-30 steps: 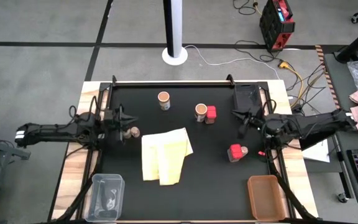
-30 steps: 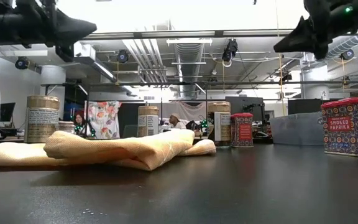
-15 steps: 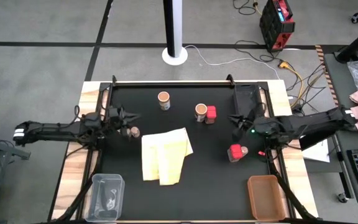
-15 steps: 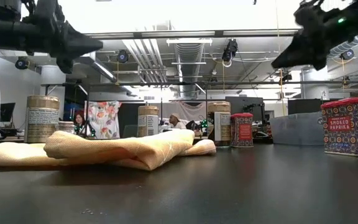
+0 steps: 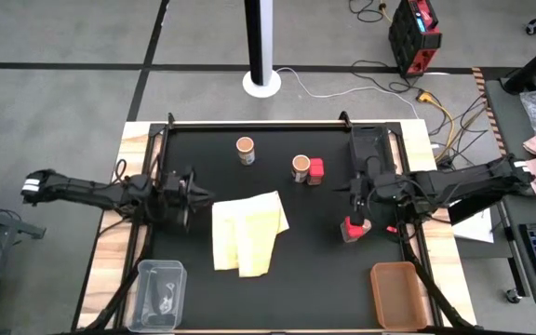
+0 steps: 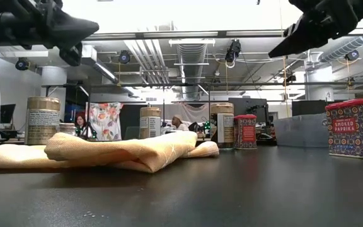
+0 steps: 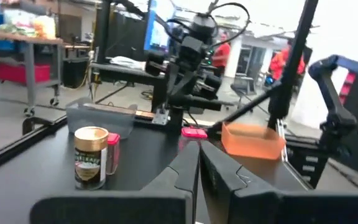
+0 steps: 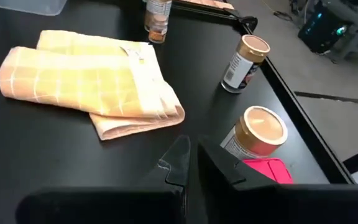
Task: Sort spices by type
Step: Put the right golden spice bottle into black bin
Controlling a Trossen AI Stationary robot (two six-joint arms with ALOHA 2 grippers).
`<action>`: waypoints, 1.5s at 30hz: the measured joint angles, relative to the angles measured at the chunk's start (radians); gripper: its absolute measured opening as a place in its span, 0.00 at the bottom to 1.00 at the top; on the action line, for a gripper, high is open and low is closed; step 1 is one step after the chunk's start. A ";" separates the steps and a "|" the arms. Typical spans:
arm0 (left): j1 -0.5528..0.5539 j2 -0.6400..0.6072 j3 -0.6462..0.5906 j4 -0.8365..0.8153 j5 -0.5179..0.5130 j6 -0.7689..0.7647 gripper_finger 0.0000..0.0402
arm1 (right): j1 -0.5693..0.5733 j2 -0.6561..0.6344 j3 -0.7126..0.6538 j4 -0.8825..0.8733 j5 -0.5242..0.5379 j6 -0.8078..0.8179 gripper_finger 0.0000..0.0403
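Two round jars with tan tops (image 5: 245,149) (image 5: 301,167) stand at the far middle of the black table, with a red block (image 5: 315,170) touching the second jar. Another red block (image 5: 352,229) stands at the right beside a tiny jar (image 5: 366,226). A small jar (image 8: 158,15) stands by the far corner of the yellow cloth (image 5: 247,233); in the high view my left gripper hides it. My left gripper (image 5: 201,193) hovers shut and level at the left. My right gripper (image 5: 354,194) hovers shut above the right red block, tipped slightly down.
A clear plastic bin (image 5: 161,293) sits at the near left corner and an orange tray (image 5: 398,293) at the near right. Another clear plastic bin lies at the far right. The folded cloth fills the table's middle.
My left gripper has swung toward the near edge and now stands over the small jar by the cloth. My right gripper has reached farther toward the table's middle, rolled about its own axis and tipped down a little. Both stayed shut, and no spice has moved.
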 joint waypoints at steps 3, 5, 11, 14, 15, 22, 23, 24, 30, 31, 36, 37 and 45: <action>-0.010 0.005 0.000 0.001 0.000 0.047 0.00 | 0.000 0.010 0.013 0.001 0.000 0.005 0.06; -0.009 0.007 0.000 0.006 -0.007 0.058 0.00 | 0.000 0.015 0.021 0.000 0.000 0.019 0.06; -0.008 0.010 0.000 0.007 -0.085 0.048 0.00 | 0.000 0.021 0.035 0.006 -0.011 0.095 0.06; -0.009 0.023 0.000 0.007 -0.085 0.047 0.00 | 0.000 0.019 0.040 0.007 -0.010 0.046 0.06; -0.009 0.028 0.000 0.012 -0.085 0.047 0.00 | 0.000 0.019 0.041 0.008 -0.010 0.039 0.06; -0.009 0.045 0.000 0.077 -0.085 0.109 0.00 | 0.000 0.020 0.042 0.007 -0.009 0.037 0.06; -0.009 0.045 0.000 0.087 -0.085 0.124 0.00 | 0.000 0.020 0.042 0.007 -0.009 0.037 0.06; -0.009 0.045 0.000 0.098 -0.085 0.137 0.00 | 0.000 0.020 0.042 0.007 -0.009 0.037 0.06; -0.009 0.044 0.000 0.135 -0.085 0.210 0.00 | 0.000 0.020 0.042 0.008 -0.008 0.073 0.06; -0.009 0.045 0.000 0.134 -0.085 0.224 0.00 | 0.000 0.020 0.042 0.008 -0.008 0.080 0.06; -0.009 0.058 0.000 0.136 -0.085 0.273 0.00 | 0.000 0.021 0.041 0.031 0.040 0.099 0.06; -0.009 0.062 0.000 0.136 -0.085 0.280 0.00 | 0.000 0.023 0.041 0.033 0.061 0.121 0.06; -0.009 0.092 0.000 0.171 -0.085 0.280 0.00 | -0.001 0.062 0.040 0.022 0.155 0.207 0.14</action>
